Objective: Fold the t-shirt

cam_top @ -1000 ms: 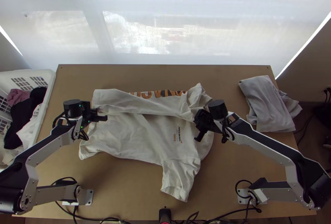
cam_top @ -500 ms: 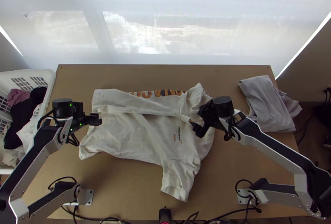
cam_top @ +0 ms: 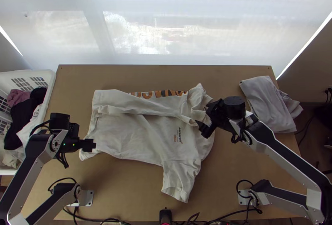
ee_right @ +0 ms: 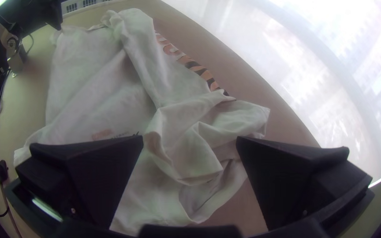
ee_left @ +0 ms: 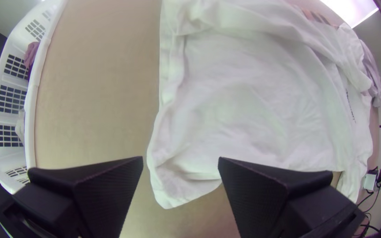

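A cream t-shirt (cam_top: 137, 135) lies across the middle of the table, its far part folded over toward the near side and one sleeve pointing to the near edge. Orange and black print shows along its far edge. My left gripper (cam_top: 89, 145) is above the shirt's near left corner; in the left wrist view the gripper (ee_left: 181, 161) stands open over the shirt (ee_left: 243, 105). Over the shirt's right side is my right gripper (cam_top: 203, 127). In the right wrist view that gripper (ee_right: 189, 140) is open above bunched cloth of the shirt (ee_right: 195, 128), holding nothing.
A white basket (cam_top: 49, 88) with dark, pink and white clothes stands at the left edge. A folded grey cloth (cam_top: 269, 106) lies at the table's right side. Cables run along the near edge around a small black device (cam_top: 165, 216).
My left gripper has come toward the near edge and a little left, down the shirt's left side. The right gripper has shifted slightly right. The shirt lies as before.
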